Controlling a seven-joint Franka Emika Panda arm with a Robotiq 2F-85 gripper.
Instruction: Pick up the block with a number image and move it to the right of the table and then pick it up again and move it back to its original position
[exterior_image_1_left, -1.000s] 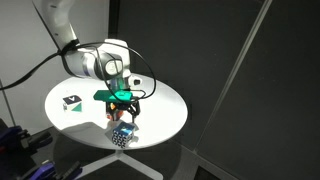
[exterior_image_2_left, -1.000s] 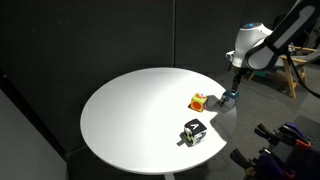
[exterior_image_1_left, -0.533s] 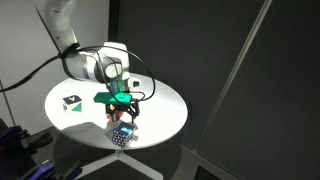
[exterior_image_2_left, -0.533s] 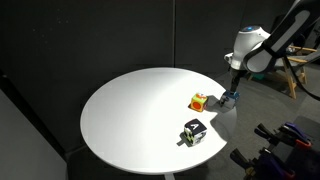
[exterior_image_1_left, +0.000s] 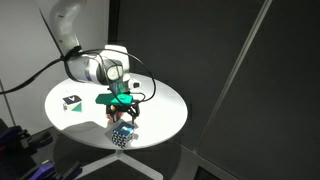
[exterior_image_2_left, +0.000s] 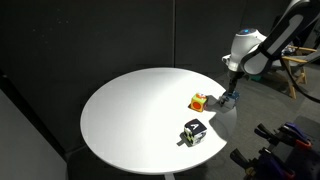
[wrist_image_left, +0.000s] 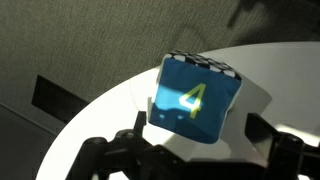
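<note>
Gripper (exterior_image_1_left: 122, 113) spread wide, gripping nothing, poised just above the number block (exterior_image_1_left: 122, 136), which sits right at the table (exterior_image_1_left: 160, 105) edge, its 4 facing the wrist camera. Red-and-yellow cube (exterior_image_2_left: 199, 101) just beside it; black-topped cube (exterior_image_2_left: 194, 131) apart, also near the edge.

I'm counting three small cubes sitting on the one round table (exterior_image_2_left: 120, 110). One blue number block (exterior_image_2_left: 229, 98) is sitting at the table's edge, one red-and-yellow cube (exterior_image_2_left: 199, 101) close to that edge, and one white cube with a black top (exterior_image_2_left: 194, 131) also near the edge. One robot arm (exterior_image_1_left: 90, 68) is hanging over the table.
</note>
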